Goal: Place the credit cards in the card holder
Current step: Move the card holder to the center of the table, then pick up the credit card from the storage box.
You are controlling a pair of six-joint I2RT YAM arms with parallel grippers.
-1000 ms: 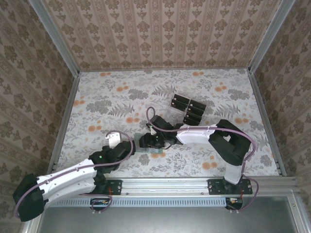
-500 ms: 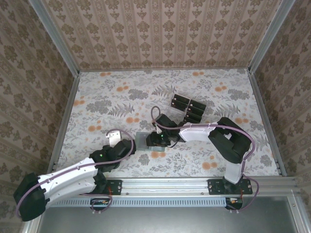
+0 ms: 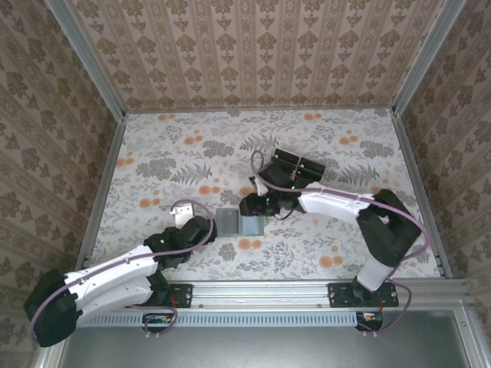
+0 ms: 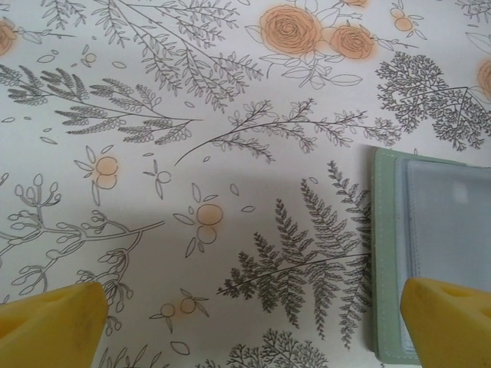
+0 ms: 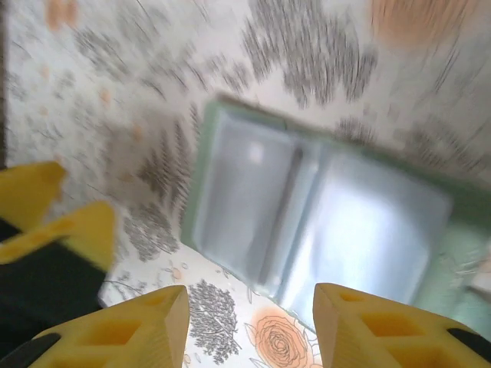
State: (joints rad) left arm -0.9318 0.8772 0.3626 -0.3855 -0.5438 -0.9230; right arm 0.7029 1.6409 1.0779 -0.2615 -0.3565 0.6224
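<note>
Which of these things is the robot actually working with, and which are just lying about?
For the job: credit cards, card holder, left claw, right claw.
Just there: flowered table cover, patterned walls.

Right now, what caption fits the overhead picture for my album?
Right claw open and empty beside the unfolded green card holder, with the black credit cards stacked farther back on the floral table.

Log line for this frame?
left claw: open, at card holder edge | right claw: open, empty, over it | credit cards: grouped, outside holder
</note>
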